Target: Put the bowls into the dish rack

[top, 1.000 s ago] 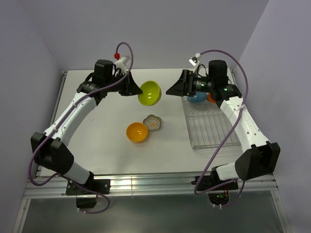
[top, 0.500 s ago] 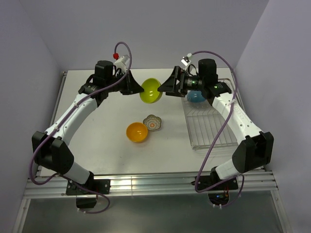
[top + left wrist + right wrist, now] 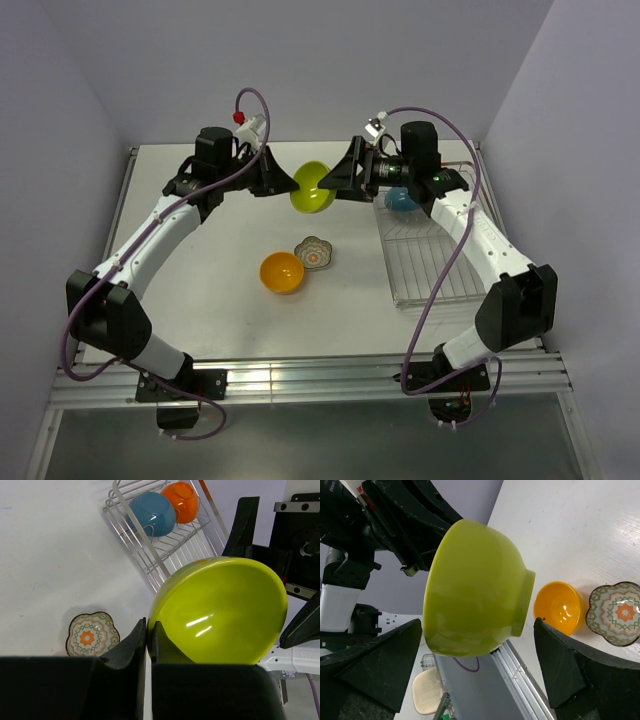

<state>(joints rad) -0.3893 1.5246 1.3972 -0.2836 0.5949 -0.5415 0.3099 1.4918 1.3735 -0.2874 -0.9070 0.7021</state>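
Note:
My left gripper (image 3: 285, 183) is shut on the rim of the lime-green bowl (image 3: 313, 187), holding it on edge above the back of the table. In the left wrist view both fingers (image 3: 148, 627) pinch the rim of this bowl (image 3: 225, 615). My right gripper (image 3: 335, 182) stands open, its fingers either side of the bowl (image 3: 475, 590) and not touching it. The dish rack (image 3: 435, 265) at the right holds a blue bowl (image 3: 152, 512) and an orange bowl (image 3: 182, 501). A yellow-orange bowl (image 3: 282, 272) and the floral dish (image 3: 314, 252) sit on the table.
The rack's near half (image 3: 430, 280) holds nothing. Purple cables loop above both arms. The table's left edge (image 3: 125, 200) runs beside the left arm, and walls close in behind and at both sides.
My right gripper has swung left from over the rack to the green bowl and opened wider around it. The left gripper has kept its grip, carrying the bowl slightly right.

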